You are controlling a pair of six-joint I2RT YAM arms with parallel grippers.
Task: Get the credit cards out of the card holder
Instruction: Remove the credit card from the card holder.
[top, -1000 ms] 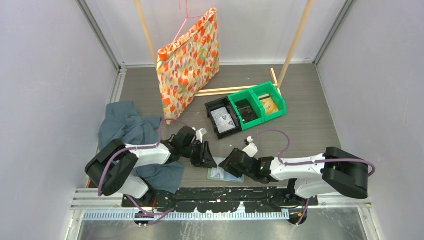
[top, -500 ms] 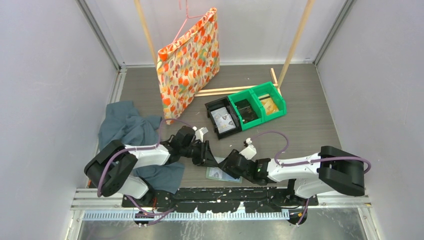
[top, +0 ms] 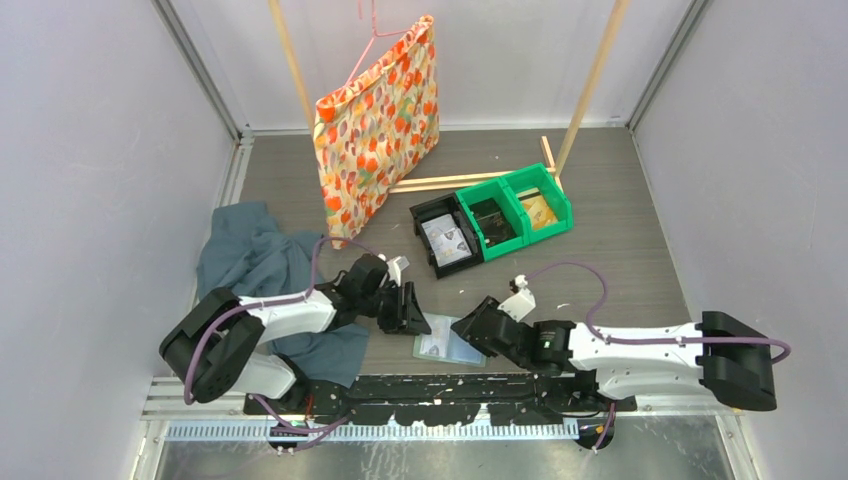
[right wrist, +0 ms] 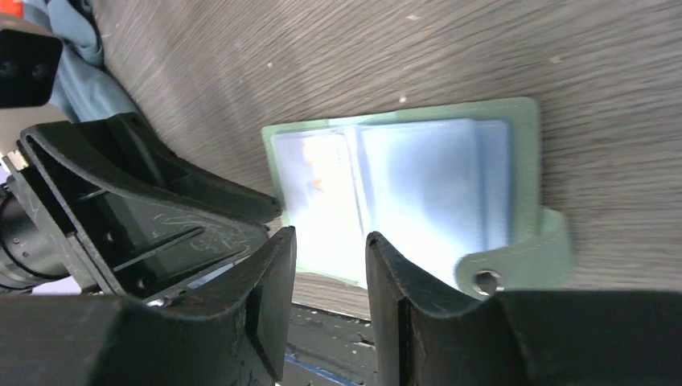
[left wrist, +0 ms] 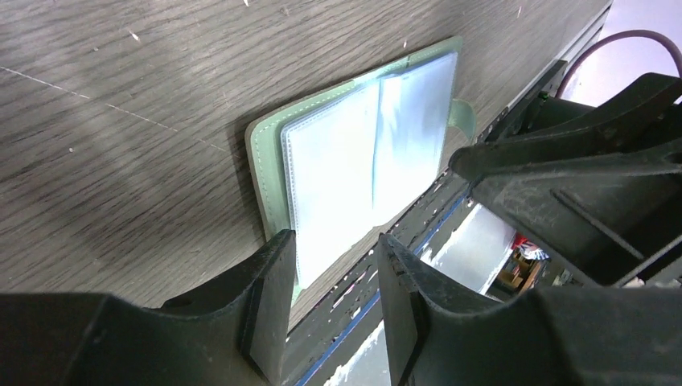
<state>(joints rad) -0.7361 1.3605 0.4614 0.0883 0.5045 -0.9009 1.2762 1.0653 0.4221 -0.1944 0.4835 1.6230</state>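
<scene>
Tbl (top: 600, 240): L/R fingers (left wrist: 269, 305) (right wrist: 269, 305) part-open, empty, nr card holder (top: 448, 348).

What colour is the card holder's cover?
The card holder is sage green outside; right wrist view shows it best.

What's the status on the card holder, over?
Left tool and right tool open, holding nothing. Card holder lies open, flat, between them. Nothing blocking.
</scene>
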